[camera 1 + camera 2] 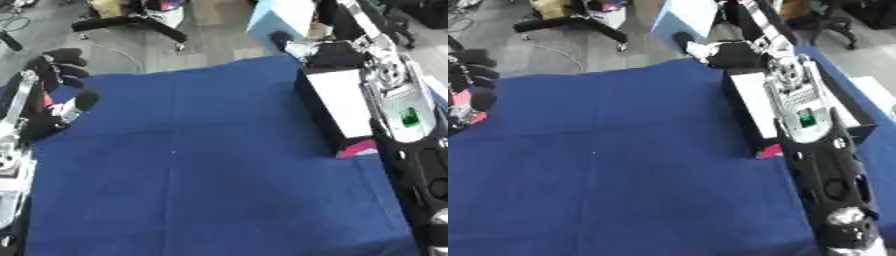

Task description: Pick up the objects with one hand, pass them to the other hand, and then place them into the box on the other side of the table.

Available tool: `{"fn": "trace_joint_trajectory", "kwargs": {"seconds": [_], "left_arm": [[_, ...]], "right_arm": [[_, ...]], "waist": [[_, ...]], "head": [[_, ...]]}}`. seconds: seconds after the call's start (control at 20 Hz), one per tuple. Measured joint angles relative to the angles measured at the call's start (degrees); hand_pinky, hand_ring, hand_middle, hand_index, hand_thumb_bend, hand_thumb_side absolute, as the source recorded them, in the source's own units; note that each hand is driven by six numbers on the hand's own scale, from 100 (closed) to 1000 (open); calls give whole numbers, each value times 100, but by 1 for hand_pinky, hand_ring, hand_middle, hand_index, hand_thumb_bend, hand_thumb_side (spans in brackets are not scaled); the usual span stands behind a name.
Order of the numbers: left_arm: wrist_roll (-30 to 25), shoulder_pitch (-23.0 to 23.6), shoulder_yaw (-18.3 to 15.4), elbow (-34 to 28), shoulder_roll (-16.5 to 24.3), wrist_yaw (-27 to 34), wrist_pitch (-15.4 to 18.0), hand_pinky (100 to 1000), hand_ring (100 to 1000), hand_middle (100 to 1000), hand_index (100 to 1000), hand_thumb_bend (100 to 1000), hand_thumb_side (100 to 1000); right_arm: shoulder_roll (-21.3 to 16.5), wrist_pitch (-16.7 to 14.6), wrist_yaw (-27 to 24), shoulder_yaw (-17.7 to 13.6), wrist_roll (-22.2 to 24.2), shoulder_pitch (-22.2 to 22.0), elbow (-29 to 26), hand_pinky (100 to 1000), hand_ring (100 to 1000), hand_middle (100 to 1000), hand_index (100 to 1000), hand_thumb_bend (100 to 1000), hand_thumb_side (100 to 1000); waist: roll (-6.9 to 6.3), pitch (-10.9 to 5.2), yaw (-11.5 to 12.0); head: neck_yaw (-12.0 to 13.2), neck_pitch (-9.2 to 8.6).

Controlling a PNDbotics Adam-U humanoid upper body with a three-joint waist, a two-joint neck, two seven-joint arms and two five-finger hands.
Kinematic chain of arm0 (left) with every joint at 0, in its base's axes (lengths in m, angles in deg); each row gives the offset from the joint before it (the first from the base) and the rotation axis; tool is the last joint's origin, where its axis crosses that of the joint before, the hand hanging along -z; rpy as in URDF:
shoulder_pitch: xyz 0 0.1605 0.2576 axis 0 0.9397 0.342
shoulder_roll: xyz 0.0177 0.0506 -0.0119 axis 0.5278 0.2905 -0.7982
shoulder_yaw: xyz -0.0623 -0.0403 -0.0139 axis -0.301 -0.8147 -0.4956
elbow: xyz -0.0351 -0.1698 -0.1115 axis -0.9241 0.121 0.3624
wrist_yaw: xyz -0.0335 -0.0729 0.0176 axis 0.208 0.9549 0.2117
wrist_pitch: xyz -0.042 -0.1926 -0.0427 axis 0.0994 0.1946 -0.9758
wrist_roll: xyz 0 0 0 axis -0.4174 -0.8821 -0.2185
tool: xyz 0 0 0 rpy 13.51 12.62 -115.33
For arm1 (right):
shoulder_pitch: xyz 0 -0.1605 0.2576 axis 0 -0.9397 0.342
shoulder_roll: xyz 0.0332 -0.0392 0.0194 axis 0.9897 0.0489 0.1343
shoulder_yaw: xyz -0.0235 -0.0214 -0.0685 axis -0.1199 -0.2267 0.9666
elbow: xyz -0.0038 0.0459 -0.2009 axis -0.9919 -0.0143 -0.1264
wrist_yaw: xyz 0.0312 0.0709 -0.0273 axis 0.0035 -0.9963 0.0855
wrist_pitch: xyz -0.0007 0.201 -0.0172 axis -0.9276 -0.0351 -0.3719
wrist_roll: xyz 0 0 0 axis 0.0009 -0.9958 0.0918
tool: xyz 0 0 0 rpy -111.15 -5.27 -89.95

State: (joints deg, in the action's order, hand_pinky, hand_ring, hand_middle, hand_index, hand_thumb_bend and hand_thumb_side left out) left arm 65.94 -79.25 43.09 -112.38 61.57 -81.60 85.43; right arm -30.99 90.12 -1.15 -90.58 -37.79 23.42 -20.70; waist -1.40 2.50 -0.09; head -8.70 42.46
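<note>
Left hand (54, 82) fingers held open; right hand (726, 52) fingers gripping pale blue box.

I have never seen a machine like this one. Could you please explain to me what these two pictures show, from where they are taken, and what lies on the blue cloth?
Both pictures come from one stereo camera in the head of a humanoid robot, looking down at its work; the left eye and right eye views show the same moment.

The surface is a table under a dark blue cloth. At its right side stands a long black box with a white inside, with something pink at its near end.

The black and silver arm reaching from the lower right belongs to the robot. Its right hand is at the far end of the box; its fingers grip a pale blue box, held up in the air.

The robot's left hand shows at the left edge, fingers held out open.
</note>
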Motion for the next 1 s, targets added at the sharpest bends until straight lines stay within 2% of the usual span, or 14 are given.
{"fn": "trace_joint_trajectory", "kwargs": {"seconds": [0.1,0.2,0.35,0.65,0.9,1.0], "left_arm": [[-36,231,-107,-163,29,-11,36,621,639,645,814,796,663],[-85,317,-159,-292,26,-12,51,621,638,644,814,796,661],[-153,355,-184,-423,15,-12,38,620,637,644,815,796,659],[-234,408,-208,-491,2,-17,19,620,636,643,816,795,658],[-267,451,-227,-494,-32,-21,18,620,636,644,818,798,656],[-284,455,-241,-494,-32,-21,17,620,636,645,819,798,657]], "right_arm": [[-256,153,153,-195,65,-57,286,667,514,427,452,100,106],[-506,332,333,-256,203,10,588,680,534,467,514,100,158],[-653,629,628,-261,477,224,1071,690,549,490,546,100,171],[-659,1234,1240,-367,1015,573,2070,701,567,511,576,100,178],[-662,1600,1710,-495,855,656,2840,701,568,511,577,100,164],[-665,1639,1879,-550,694,706,3121,711,581,529,601,100,162]], "waist": [[0,0,88],[-1,0,139],[-1,0,181],[-2,0,233],[-2,0,249],[-2,0,252]], "head": [[-101,-35],[-184,-71],[-271,-110],[-464,-174],[-567,-204],[-570,-226]]}}
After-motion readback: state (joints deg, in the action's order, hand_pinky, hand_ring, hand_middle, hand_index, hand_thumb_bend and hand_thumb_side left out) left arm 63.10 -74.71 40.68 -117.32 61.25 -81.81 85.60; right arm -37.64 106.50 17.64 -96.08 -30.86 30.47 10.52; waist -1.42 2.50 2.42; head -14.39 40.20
